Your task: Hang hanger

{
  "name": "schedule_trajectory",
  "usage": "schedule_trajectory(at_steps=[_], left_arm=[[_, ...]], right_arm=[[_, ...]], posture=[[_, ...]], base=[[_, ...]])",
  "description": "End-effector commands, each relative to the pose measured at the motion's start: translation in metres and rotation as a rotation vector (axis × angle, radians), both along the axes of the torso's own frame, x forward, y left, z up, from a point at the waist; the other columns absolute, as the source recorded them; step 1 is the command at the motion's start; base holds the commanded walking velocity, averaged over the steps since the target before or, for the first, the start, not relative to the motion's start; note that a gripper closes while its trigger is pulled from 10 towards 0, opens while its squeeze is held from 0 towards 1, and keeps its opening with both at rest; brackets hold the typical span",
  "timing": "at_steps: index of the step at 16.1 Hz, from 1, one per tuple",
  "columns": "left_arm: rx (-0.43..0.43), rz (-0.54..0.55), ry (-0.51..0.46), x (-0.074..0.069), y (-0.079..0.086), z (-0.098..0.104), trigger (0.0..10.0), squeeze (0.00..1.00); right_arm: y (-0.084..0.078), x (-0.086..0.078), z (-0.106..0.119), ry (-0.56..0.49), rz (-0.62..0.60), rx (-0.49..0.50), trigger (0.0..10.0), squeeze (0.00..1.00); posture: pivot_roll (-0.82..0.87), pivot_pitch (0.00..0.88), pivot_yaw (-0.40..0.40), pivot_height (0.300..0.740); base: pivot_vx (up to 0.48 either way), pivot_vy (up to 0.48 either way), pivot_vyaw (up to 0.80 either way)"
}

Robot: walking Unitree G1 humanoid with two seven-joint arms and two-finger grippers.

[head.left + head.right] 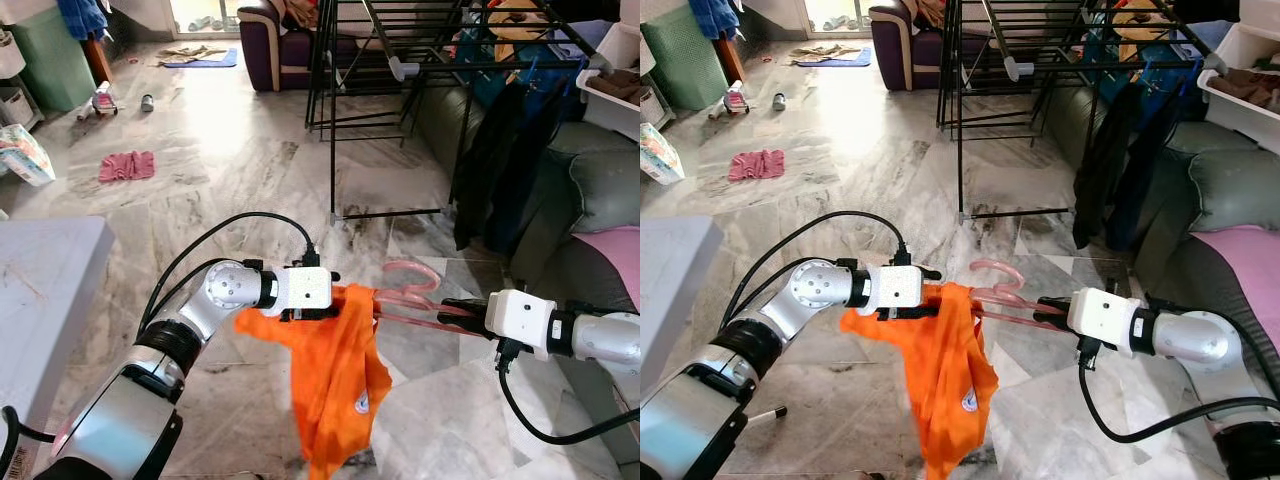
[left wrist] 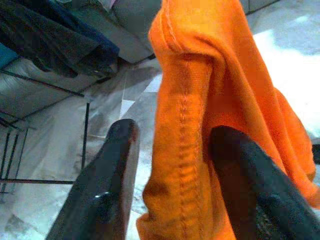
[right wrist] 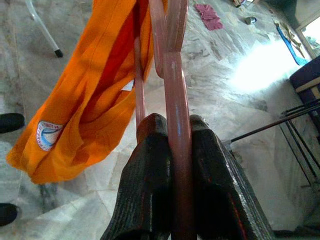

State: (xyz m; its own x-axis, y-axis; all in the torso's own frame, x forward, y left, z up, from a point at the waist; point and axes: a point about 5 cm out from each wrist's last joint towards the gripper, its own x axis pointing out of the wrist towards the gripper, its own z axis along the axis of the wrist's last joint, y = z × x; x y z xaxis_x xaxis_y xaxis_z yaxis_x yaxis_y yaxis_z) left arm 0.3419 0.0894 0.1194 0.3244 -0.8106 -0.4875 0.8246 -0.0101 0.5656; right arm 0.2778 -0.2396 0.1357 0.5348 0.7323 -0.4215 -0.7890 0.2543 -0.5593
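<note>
The right gripper (image 3: 172, 165) clamps the pink hanger (image 1: 1005, 295) level, steadying it. At its nine o'clock the left gripper (image 2: 170, 165) pinches the orange shirt (image 1: 335, 380) draped over it, rack (image 1: 400, 60) ahead at twelve.

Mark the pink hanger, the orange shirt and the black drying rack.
pink hanger (image 1: 992, 270): right eye view, on the curved hook.
orange shirt (image 1: 335, 375): left eye view, on the hanging middle of the cloth.
black drying rack (image 1: 333, 150): left eye view, on an upright leg.
</note>
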Motion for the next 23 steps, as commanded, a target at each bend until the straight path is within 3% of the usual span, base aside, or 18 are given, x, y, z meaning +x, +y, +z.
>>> schedule_trajectory(at_steps=[1, 15, 16, 17, 19, 21, 22, 23], left_arm=[[0.026, -0.023, 0.003, 0.001, -0.001, 0.001, 0.0, 0.00], [0.016, -0.005, 0.045, 0.000, 0.001, -0.003, 0.0, 0.00], [0.013, 0.000, 0.050, 0.000, 0.001, -0.004, 0.0, 0.00], [0.004, 0.009, 0.058, 0.000, 0.002, -0.004, 0.0, 0.00], [-0.046, 0.011, 0.102, -0.003, 0.005, -0.006, 0.0, 0.00], [-0.074, 0.042, 0.141, -0.004, 0.016, -0.009, 0.0, 0.00], [-0.048, 0.091, 0.167, -0.008, 0.038, -0.018, 0.0, 0.00], [-0.046, 0.114, 0.182, -0.010, 0.047, -0.022, 0.0, 0.00]], right_arm=[[0.004, 0.000, 0.006, -0.022, 0.021, 0.018, 10.0, 0.00], [0.003, 0.003, 0.007, -0.032, 0.008, 0.022, 10.0, 0.00], [0.003, 0.004, 0.006, -0.016, 0.003, 0.028, 10.0, 0.53], [0.004, 0.004, 0.005, 0.002, 0.007, 0.034, 10.0, 1.00], [0.007, 0.005, 0.007, -0.003, 0.020, 0.039, 10.0, 1.00], [0.010, 0.001, 0.002, 0.084, 0.045, 0.048, 10.0, 1.00], [0.006, 0.001, 0.003, 0.105, 0.052, 0.003, 10.0, 1.00], [0.002, 0.006, 0.008, 0.094, 0.028, -0.001, 10.0, 1.00]], posture=[[-0.03, 0.074, 0.004, 0.740], [-0.03, 0.067, -0.002, 0.740], [-0.03, 0.066, -0.004, 0.740], [-0.03, 0.065, -0.007, 0.740], [-0.03, 0.064, -0.008, 0.740], [-0.03, 0.065, -0.011, 0.740], [-0.02, 0.066, -0.017, 0.740], [-0.02, 0.066, -0.019, 0.740]], base=[[0.000, 0.000, 0.00], [0.000, 0.000, 0.00], [0.000, 0.000, 0.00], [0.000, 0.000, 0.00], [0.000, 0.000, 0.00], [0.000, 0.000, 0.00], [0.000, 0.000, 0.00], [0.000, 0.000, 0.00]])
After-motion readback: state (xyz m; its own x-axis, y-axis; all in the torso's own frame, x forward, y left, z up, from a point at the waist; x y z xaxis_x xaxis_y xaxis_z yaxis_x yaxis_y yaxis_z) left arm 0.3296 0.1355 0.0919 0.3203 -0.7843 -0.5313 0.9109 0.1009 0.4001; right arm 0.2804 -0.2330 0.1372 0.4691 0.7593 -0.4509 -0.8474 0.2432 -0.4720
